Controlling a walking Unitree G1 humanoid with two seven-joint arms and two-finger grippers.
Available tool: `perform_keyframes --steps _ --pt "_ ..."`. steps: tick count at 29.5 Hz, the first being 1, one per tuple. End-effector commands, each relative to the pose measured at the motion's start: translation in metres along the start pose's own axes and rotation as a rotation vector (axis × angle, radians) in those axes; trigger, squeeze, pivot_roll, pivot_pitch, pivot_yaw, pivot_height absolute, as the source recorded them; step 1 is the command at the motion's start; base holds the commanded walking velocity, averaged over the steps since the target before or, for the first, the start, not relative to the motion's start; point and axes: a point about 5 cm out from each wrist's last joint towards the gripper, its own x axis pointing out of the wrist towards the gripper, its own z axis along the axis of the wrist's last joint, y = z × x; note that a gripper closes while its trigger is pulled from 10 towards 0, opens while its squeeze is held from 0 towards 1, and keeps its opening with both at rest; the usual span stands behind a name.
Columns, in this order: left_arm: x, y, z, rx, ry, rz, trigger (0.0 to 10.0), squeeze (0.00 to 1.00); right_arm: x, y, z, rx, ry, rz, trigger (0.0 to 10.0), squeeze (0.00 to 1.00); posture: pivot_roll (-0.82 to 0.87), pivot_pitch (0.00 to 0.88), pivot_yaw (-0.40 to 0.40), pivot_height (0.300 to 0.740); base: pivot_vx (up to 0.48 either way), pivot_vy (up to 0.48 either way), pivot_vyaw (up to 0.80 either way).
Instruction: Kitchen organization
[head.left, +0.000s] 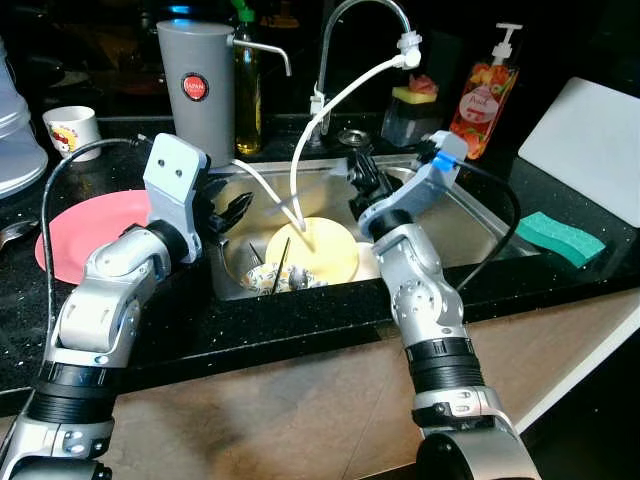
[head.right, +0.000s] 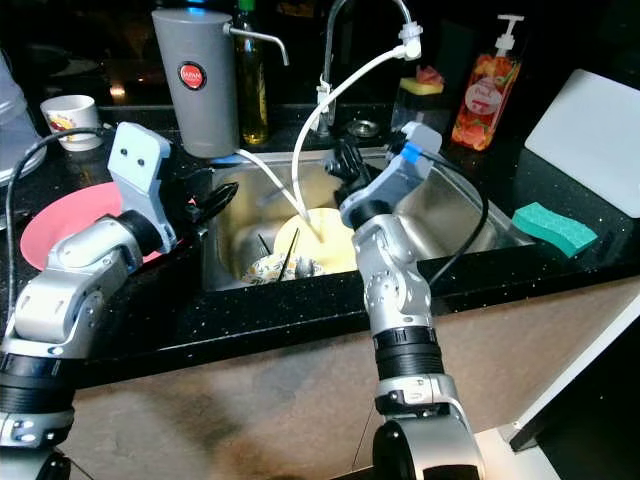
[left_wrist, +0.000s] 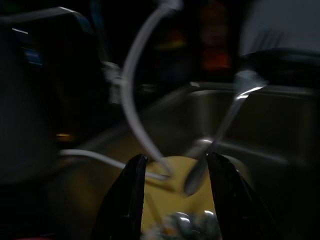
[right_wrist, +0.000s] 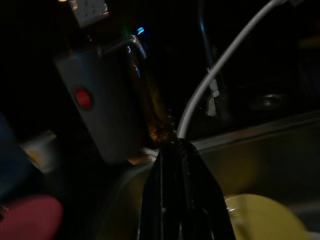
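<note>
Yellow plate (head.left: 318, 250): tilted in sink (head.left: 470, 225). Left claw (head.left: 232, 212) spread wide; right claw (head.left: 366, 177) apparently closed on a piece of cutlery.

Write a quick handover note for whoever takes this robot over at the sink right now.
Left claw: open, empty, at the sink's left edge.
Right claw: shut, holding a piece of cutlery, over the sink's back.
In the sink: yellow plate, patterned bowl, white hose from the tap.
On the counter: pink plate left, green sponge right.
Done: a piece of cutlery lifted. Left: clear the dishes.
</note>
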Motion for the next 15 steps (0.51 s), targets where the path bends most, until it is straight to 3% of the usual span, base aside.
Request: perform_keyframes --steps 1,4,8,15 --pt "0.001 -0.023 -0.009 -0.053 0.045 -0.134 10.0 0.00 -0.006 0.003 -0.021 -0.133 0.042 0.019 0.0 0.00 0.06 0.065 -0.032 0.740 0.000 0.000 0.00" --pt "0.000 -0.028 -0.012 -0.044 0.074 -0.173 10.0 0.00 -0.008 0.005 -0.027 -0.162 0.045 0.019 0.0 0.00 0.06 0.067 -0.033 0.740 0.000 0.000 0.00" --pt "-0.006 -0.036 -0.030 0.010 0.223 -0.257 10.0 0.00 -0.011 0.010 -0.039 -0.207 0.068 0.048 0.0 0.00 0.06 0.067 -0.034 0.740 0.000 0.000 0.00" --pt "-0.010 -0.023 -0.043 0.054 0.329 -0.183 10.0 0.00 -0.014 0.016 -0.052 -0.242 0.086 0.101 0.0 0.00 0.06 0.064 -0.038 0.740 0.000 0.000 0.00"
